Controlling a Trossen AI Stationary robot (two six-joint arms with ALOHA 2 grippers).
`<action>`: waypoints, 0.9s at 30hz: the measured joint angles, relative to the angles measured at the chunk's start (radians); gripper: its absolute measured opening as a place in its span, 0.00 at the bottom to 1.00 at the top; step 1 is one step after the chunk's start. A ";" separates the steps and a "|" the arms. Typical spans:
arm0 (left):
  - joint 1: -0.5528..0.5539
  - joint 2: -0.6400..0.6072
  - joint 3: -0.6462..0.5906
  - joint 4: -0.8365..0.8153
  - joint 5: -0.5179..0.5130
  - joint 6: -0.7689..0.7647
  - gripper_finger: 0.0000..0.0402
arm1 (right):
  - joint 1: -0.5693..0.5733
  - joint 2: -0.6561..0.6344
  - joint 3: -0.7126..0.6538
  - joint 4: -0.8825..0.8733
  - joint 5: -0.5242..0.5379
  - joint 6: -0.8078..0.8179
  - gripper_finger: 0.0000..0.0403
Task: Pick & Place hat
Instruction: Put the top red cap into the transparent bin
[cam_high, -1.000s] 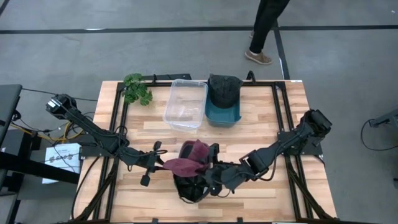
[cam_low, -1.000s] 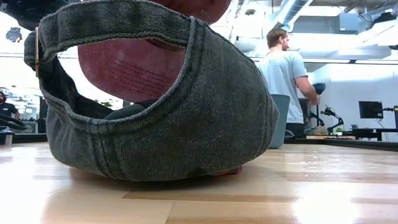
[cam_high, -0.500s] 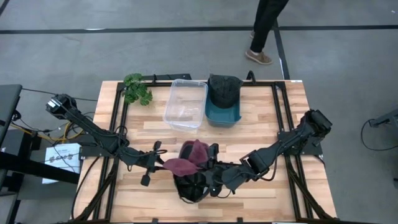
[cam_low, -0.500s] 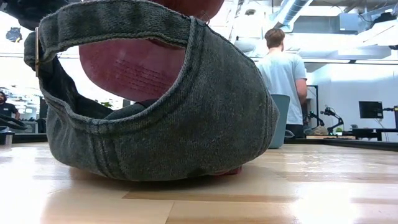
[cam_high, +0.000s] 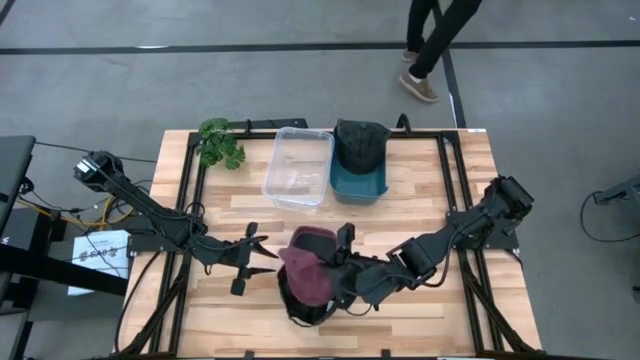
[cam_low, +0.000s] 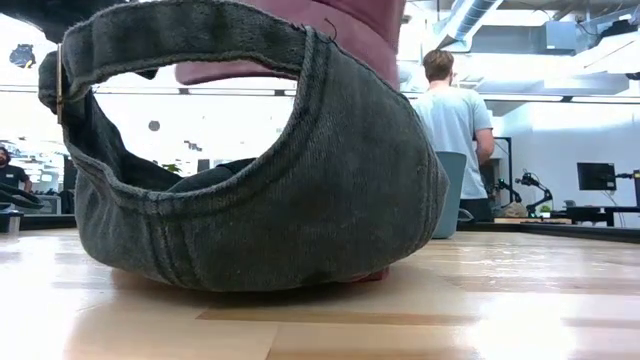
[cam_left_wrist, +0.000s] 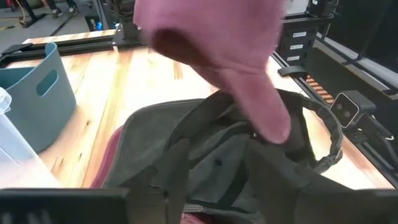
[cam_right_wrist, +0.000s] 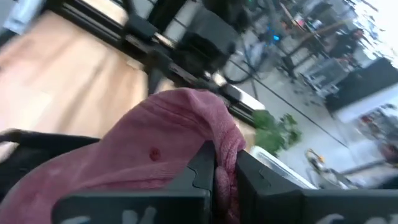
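A maroon hat (cam_high: 308, 268) sits over a dark grey hat (cam_high: 300, 306), which lies upside down on the table near the front edge, its strap (cam_low: 180, 40) arching on top. My right gripper (cam_high: 338, 264) is shut on the maroon hat from the right. Just left of the hats, my left gripper (cam_high: 266, 262) stands open and touches nothing; in its wrist view the maroon hat (cam_left_wrist: 217, 56) hangs ahead of its fingers (cam_left_wrist: 177, 180), with the grey hat (cam_left_wrist: 249, 155) below. My right gripper pinches a bunched fold of the maroon hat's cloth (cam_right_wrist: 224, 146) between its two fingers (cam_right_wrist: 200, 167). The fingers come almost level from the table's right. The hat droops away from them over the grey hat; I cannot tell whether it rests on it.
At the far side stand a clear tub (cam_high: 298, 165) and a teal bin (cam_high: 358, 178) with another dark hat (cam_high: 358, 143) on top. A green plant (cam_high: 220, 140) lies at the far left. Some maroon cloth (cam_left_wrist: 112, 155) shows under the grey hat. People walk beyond the table.
My left gripper has let go of the maroon hat. The part of the hat that stretched toward the left has swung over toward the right gripper, and the hat is now bunched over the grey hat. The grey hat has stayed put.
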 joint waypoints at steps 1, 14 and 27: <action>0.000 0.000 0.000 0.001 0.000 0.001 0.41 | -0.005 0.000 0.013 -0.016 0.016 -0.002 0.03; 0.000 0.000 0.000 0.003 0.000 0.002 0.46 | -0.214 -0.015 0.238 -0.247 -0.023 -0.060 0.03; 0.000 0.000 0.000 0.011 0.000 0.002 0.46 | -0.596 -0.015 0.359 -0.212 -0.442 -0.082 0.03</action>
